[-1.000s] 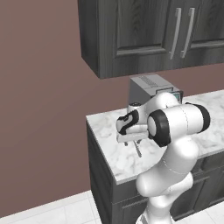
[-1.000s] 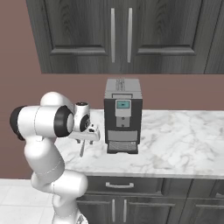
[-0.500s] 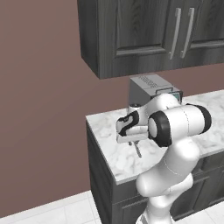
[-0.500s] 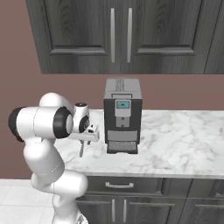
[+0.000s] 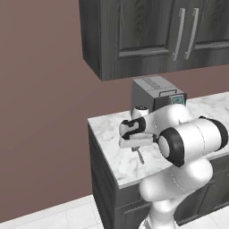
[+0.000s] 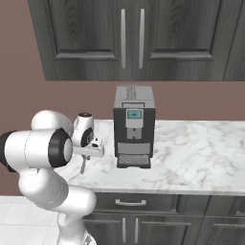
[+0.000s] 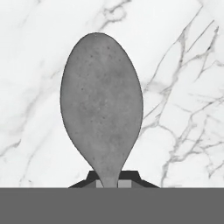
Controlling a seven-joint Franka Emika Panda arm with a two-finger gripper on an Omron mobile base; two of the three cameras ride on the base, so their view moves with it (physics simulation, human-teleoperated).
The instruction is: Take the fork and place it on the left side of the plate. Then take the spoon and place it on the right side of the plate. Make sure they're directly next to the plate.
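Gripper (image 7: 108,183) is clamped on the spoon (image 7: 101,107) at the neck — its long axis runs straight out from the jaws, bowl leading, hanging over the marble counter (image 7: 183,65); you carry it bowl-first.

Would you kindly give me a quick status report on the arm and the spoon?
Gripper shut on the spoon, bowl held level above marble counter. Coffee machine stands close on the right.

Bare marble counter (image 5: 117,156) lies all around the gripper (image 5: 137,150) on its left end, so there's open room toward the front edge and the wall. The coffee machine (image 6: 133,125) stands just beside the arm, blocking the way right. Dark cupboards (image 6: 131,38) hang overhead, capping any high lift.
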